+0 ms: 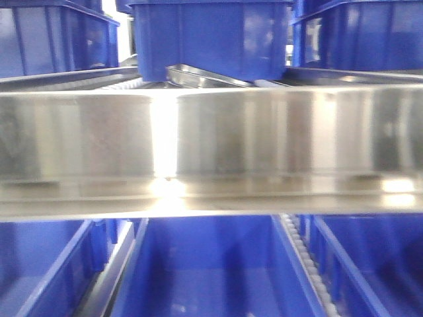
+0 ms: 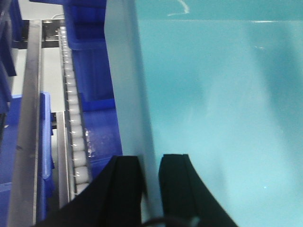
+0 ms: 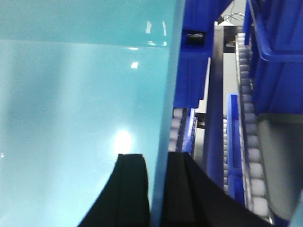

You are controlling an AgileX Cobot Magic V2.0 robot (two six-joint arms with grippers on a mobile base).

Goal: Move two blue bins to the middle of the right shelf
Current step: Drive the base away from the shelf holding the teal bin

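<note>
A pale sky-blue bin (image 2: 218, 104) fills the left wrist view, seen into its smooth inside. My left gripper (image 2: 150, 163) is shut on its left wall, one black finger (image 2: 125, 189) outside and one inside. In the right wrist view the same pale bin (image 3: 80, 94) shows, and my right gripper (image 3: 157, 161) is shut on its right wall in the same way. Whether a second bin is nested in it I cannot tell. The front view shows the shelf's wide shiny steel rail (image 1: 211, 139) close ahead; neither the pale bin nor the grippers appear there.
Dark blue bins stand on the tier above the rail (image 1: 211, 36) and below it (image 1: 211, 271). White roller tracks (image 2: 73, 118) and more dark blue bins (image 2: 90, 33) lie left of the held bin. Another roller track (image 3: 248, 123) and further dark bins (image 3: 279, 52) lie to its right.
</note>
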